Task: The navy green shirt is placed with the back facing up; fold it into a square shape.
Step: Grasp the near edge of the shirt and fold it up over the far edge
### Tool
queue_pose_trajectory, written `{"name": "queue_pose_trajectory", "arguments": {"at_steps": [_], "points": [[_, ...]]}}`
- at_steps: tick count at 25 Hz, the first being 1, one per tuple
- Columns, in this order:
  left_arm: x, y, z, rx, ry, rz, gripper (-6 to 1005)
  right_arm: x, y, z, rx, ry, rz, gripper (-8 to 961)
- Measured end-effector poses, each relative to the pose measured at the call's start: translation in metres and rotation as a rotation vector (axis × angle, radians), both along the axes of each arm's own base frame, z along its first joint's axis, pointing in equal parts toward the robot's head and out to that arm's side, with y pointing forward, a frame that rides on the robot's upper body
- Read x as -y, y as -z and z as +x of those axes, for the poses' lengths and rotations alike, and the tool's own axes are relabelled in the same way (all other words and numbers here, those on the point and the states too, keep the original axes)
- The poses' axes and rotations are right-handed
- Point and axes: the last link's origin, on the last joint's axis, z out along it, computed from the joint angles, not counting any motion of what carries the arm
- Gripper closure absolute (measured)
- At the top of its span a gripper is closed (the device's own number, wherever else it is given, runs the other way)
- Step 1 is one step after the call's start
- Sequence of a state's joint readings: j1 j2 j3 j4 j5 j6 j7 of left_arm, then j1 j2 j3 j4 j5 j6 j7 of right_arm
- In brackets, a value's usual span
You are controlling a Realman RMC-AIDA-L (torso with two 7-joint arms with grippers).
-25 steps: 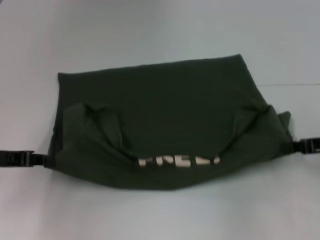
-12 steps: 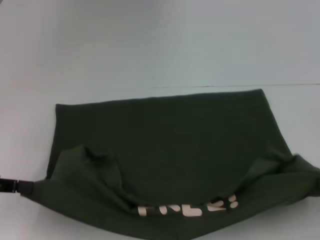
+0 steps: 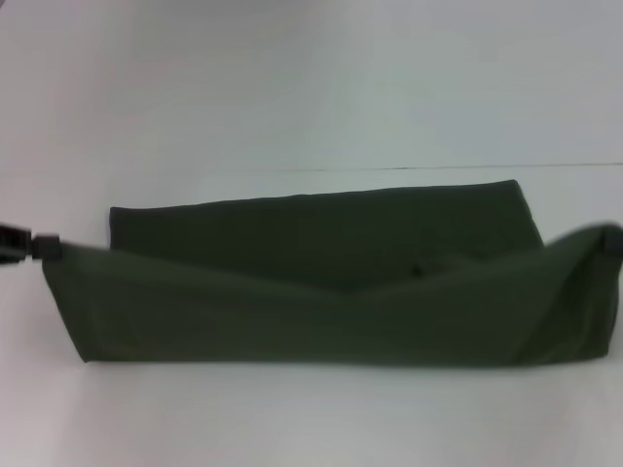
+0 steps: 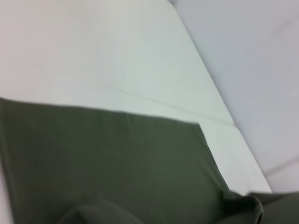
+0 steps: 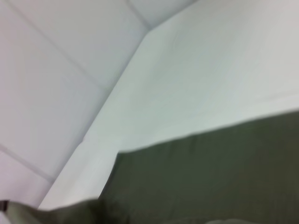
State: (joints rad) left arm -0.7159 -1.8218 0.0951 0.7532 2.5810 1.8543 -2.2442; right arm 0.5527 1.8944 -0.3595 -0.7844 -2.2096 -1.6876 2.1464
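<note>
The navy green shirt (image 3: 321, 311) lies across the white table in the head view. Its near layer is lifted into a long taut band, stretched over the flat back part. My left gripper (image 3: 44, 250) is shut on the band's left corner at the frame's left edge. My right gripper (image 3: 616, 239) is only a dark tip at the right edge, holding the raised right corner. The left wrist view shows flat green shirt fabric (image 4: 107, 158) with a bunched fold close to the camera. The right wrist view shows more of the shirt cloth (image 5: 210, 172). Neither wrist view shows fingers.
The white table (image 3: 292, 97) spreads behind and in front of the shirt. A thin seam (image 3: 438, 167) runs across it behind the shirt. Pale wall panels (image 5: 56, 84) rise beyond the table's edge in the wrist views.
Both grippers have risen and carried the shirt's near edge toward the far edge. The pale lettering and the sleeve folds seen earlier are now covered by the lifted layer.
</note>
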Motion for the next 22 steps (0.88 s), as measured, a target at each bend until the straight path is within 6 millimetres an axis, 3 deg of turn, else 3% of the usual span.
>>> {"name": "queue_pose_trajectory", "arguments": {"at_steps": [6, 10, 22], "points": [[-0.027, 0.002, -0.001, 0.053, -0.099, 0.118, 994, -0.035, -0.006, -0.010, 0.031, 0.019, 0.088, 874], [-0.042, 0.014, -0.001, 0.065, -0.136, 0.157, 994, -0.056, 0.001, -0.018, 0.048, 0.038, 0.130, 873], [-0.076, 0.057, -0.009, -0.016, -0.250, 0.325, 993, -0.103, 0.056, -0.026, 0.161, 0.151, 0.204, 868]]}}
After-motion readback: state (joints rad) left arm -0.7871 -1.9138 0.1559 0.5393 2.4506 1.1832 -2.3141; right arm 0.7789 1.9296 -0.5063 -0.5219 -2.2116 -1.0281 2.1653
